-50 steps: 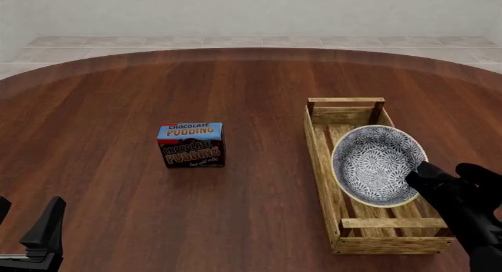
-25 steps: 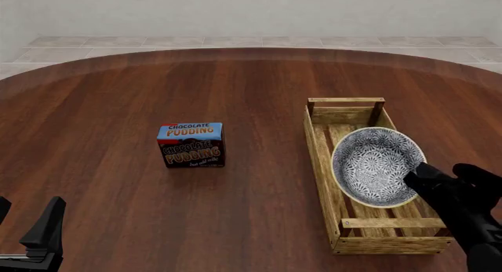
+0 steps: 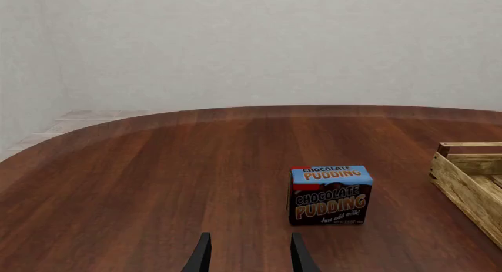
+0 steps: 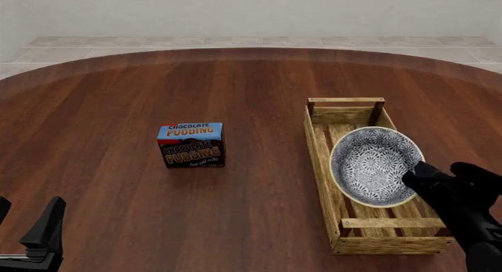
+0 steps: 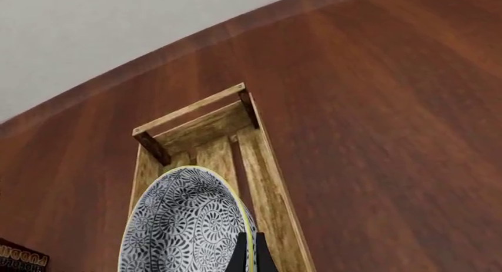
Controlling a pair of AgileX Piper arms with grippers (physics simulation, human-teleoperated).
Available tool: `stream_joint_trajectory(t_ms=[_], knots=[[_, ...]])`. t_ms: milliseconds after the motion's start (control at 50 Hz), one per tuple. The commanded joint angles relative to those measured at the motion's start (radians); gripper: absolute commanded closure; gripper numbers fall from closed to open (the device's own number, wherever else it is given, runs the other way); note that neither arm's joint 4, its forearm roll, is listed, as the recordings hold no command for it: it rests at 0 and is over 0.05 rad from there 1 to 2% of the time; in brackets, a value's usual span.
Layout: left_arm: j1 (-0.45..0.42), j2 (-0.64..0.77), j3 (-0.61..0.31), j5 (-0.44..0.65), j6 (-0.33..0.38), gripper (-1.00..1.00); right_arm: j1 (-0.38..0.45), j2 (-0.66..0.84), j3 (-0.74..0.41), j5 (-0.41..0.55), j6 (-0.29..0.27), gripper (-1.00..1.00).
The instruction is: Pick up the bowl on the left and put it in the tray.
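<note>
The bowl (image 4: 375, 165), blue-grey floral inside with a cream rim, hangs tilted over the middle of the light-wood tray (image 4: 317, 146), its inside facing the front camera. My right gripper (image 4: 419, 177) is shut on the bowl's near right rim. In the right wrist view the two fingertips (image 5: 239, 255) pinch the rim of the bowl (image 5: 182, 225) above the tray (image 5: 271, 190). I cannot tell whether the bowl touches the slats. My left gripper (image 4: 27, 228) stands open and empty at the table's near left edge, and its open fingers (image 3: 201, 255) show in the left wrist view.
A chocolate pudding box (image 4: 191, 144) stands left of the tray, about a box-width of bare table between them; it also shows in the left wrist view (image 3: 330, 194). The tray's far end (image 3: 467, 184) is at that view's edge. The round wooden table (image 4: 117, 101) ends before a tiled floor.
The bowl and my right gripper have shifted slightly left and down over the tray. The left arm has not moved.
</note>
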Motion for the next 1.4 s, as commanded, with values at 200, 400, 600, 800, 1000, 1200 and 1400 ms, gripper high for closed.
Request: stream_joint_trajectory(t_ms=[200,400,600,800,1000,1200,1400], knots=[[0.000,0.000,0.000,0.000,0.000,-1.00,0.006,-0.007,-0.006,0.000,-0.022,1.00],[0.000,0.000,0.000,0.000,0.000,-1.00,0.000,-0.028,-0.005,0.015,-0.046,1.00],[0.000,0.000,0.000,0.000,0.000,-1.00,-0.003,-0.035,-0.005,0.022,-0.050,-1.00],[0.000,0.000,0.000,0.000,0.000,-1.00,-0.005,-0.038,-0.001,0.021,-0.054,-1.00],[0.000,0.000,0.000,0.000,0.000,-1.00,-0.011,-0.061,0.002,0.034,-0.065,-1.00],[0.000,0.000,0.000,0.000,0.000,-1.00,-0.025,-0.123,0.002,0.079,-0.084,-1.00],[0.000,0.000,0.000,0.000,0.000,-1.00,-0.038,-0.223,0.005,0.151,-0.115,-1.00]])
